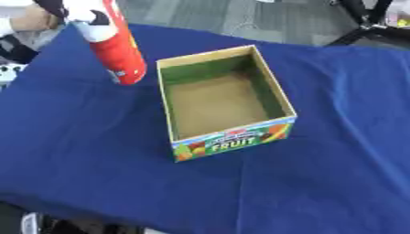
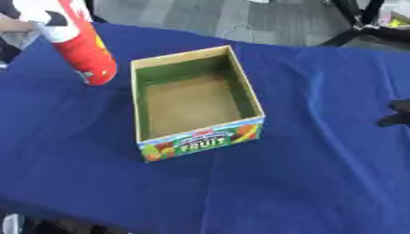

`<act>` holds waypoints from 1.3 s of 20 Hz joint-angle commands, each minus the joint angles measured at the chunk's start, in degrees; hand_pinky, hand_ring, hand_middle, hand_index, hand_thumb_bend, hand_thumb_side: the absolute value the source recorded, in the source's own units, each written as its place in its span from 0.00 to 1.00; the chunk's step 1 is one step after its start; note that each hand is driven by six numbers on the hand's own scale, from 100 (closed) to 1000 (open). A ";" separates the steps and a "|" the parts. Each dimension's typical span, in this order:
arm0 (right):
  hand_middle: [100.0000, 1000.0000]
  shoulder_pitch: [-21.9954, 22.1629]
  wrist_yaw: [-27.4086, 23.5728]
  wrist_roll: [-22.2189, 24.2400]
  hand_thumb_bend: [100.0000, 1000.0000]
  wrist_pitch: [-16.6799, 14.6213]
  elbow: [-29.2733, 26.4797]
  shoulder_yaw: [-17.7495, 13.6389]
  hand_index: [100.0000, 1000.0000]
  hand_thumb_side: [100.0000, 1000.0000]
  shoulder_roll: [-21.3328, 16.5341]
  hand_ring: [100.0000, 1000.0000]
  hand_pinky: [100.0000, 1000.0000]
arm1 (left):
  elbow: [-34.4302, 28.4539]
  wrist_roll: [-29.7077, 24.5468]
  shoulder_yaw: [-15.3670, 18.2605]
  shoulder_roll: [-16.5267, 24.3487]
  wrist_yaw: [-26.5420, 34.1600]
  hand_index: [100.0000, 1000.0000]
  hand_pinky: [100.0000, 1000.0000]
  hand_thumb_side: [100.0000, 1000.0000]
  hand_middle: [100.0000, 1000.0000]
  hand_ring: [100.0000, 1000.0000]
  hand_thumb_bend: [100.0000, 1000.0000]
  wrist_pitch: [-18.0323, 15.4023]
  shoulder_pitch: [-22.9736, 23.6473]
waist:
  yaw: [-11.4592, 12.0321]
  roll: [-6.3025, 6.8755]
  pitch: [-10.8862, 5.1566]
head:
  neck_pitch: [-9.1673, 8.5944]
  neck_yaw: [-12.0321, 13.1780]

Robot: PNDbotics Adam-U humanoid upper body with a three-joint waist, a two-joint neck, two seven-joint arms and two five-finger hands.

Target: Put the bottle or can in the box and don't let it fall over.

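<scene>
The left hand (image 1: 89, 19) grips the red can (image 1: 120, 52) aloft, tilted, beside the empty box (image 1: 276, 91) (lowering it in upright remains).

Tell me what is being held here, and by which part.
The left hand holds the red can by its upper end, tilted above the cloth, left of the box.

Both eye views look steeply down from above the near edge of the blue-draped surface (image 1: 336, 183), facing away toward the grey floor beyond the box (image 1: 225, 102). They share nearly the whole scene; in the right eye view the box sits further left.
</scene>
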 commanded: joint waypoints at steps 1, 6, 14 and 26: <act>0.68 -0.14 -0.41 0.15 0.00 -0.06 -0.74 -0.17 0.91 0.61 -1.72 0.60 1.00 | -1.05 -0.14 0.39 -0.39 1.23 0.05 0.00 0.00 0.00 0.00 0.26 0.34 -3.07 | -0.09 0.40 -1.20 | 0.26 -0.30; 0.68 -0.25 -0.49 0.30 0.00 0.11 -0.69 -0.01 0.91 0.61 -1.78 0.60 1.00 | -1.79 -0.83 -0.09 -3.46 3.84 0.05 0.00 0.00 0.00 0.00 0.22 1.12 -6.23 | -0.46 0.77 -1.18 | 0.51 -0.22; 0.68 -0.76 -0.96 0.46 0.00 0.29 -0.76 0.25 0.91 0.61 -1.78 0.60 1.00 | -2.72 -2.50 -2.34 -7.86 3.59 0.05 0.00 0.00 0.00 0.00 0.22 0.83 -8.00 | -1.41 0.94 -0.97 | 0.14 -0.10; 0.68 -1.80 -1.73 0.67 0.00 0.44 -1.28 0.42 0.91 0.61 -1.18 0.60 1.00 | 0.04 -0.60 -5.00 -12.04 -1.35 0.05 0.00 0.00 0.00 0.00 0.18 -2.16 -5.54 | -3.29 0.43 0.29 | -0.93 0.12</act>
